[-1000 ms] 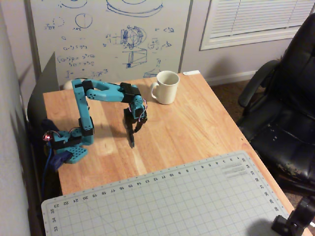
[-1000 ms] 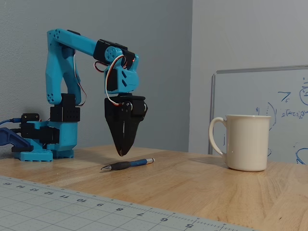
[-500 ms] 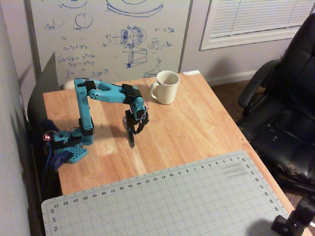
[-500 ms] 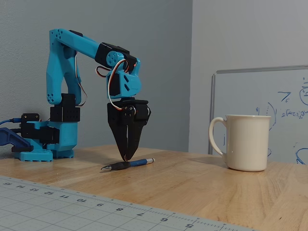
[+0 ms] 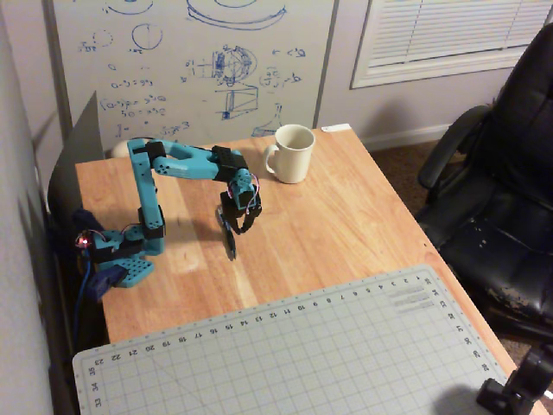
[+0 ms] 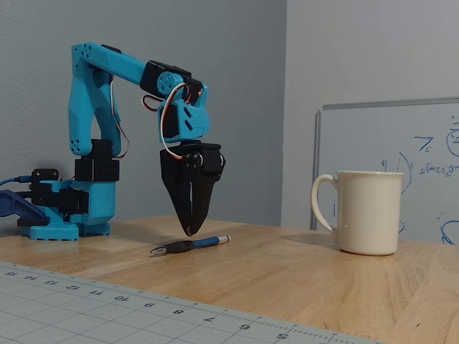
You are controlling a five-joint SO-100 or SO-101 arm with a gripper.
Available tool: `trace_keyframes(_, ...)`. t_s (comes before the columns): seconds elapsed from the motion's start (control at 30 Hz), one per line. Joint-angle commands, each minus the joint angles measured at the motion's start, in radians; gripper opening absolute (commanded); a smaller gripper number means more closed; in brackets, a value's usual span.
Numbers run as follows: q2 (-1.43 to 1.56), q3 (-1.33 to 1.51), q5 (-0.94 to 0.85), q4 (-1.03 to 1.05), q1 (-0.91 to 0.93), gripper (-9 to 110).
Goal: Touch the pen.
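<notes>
The pen (image 6: 191,245) is slim and dark with a bluish barrel. It lies flat on the wooden table (image 6: 301,279), left of the white mug (image 6: 364,212). My gripper (image 6: 188,231) hangs point-down from the blue arm, its black fingers closed together and empty. Its tip sits just above the middle of the pen, and a thin gap seems to show between them. In the overhead view the gripper (image 5: 231,232) hangs over the pen (image 5: 232,252), which pokes out below it as a short dark streak.
The arm's base (image 5: 130,259) is clamped at the table's left edge. The mug (image 5: 292,153) stands at the far side by a whiteboard (image 5: 190,60). A grey cutting mat (image 5: 294,354) covers the near part of the table. A black office chair (image 5: 501,207) stands at the right.
</notes>
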Motion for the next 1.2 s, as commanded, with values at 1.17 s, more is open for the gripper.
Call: trace_keyframes(1.17,0.046,0.052,0.011,-0.002,0.052,1)
